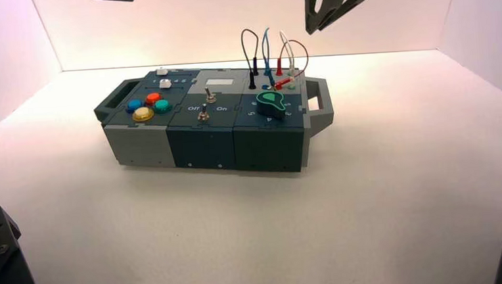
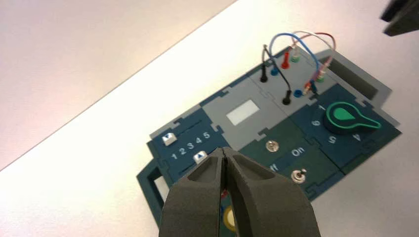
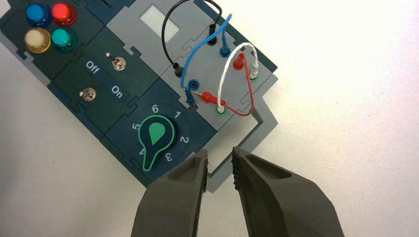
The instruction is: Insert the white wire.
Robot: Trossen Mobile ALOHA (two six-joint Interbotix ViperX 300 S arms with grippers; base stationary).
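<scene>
Now, white wire (image 3: 225, 74) arches over the grey wire panel (image 3: 197, 49) at the box's right end, both white plug ends seated in green-ringed sockets (image 3: 220, 110), one at the panel's near edge, the other toward the far edge beside the handle. From the wire, red wire (image 3: 249, 101) loops just at 3 o'clock, crossing under the white arch; one red plug (image 3: 211, 97) lies flat on the panel, pointing toward a blue socket, the other red plug stands upright close to the far white plug. Blue wire (image 3: 200, 47) sits at 9 o'clock of the white one, black wire (image 3: 168, 29) beyond it. Green knob (image 3: 155, 138) lies at 6 o'clock of the wires in the high view, its pointer between the 3 and 4 marks as the right wrist shows. Two toggle switches (image 3: 117, 62) between "Off" and "On" lettering occupy the middle block; blue, red, yellow and green buttons (image 1: 146, 107) sit at the left end, white sliders (image 1: 162, 72) behind them. Box (image 1: 169, 144) rests on a white table (image 1: 254, 234). Right gripper (image 3: 220, 165) hangs above the box's right handle (image 3: 262, 123), fingers parted, carrying nothing, well clear of the wires. Left gripper (image 2: 225, 158) hovers high over the left end, fingers pressed together, holding nothing.
</scene>
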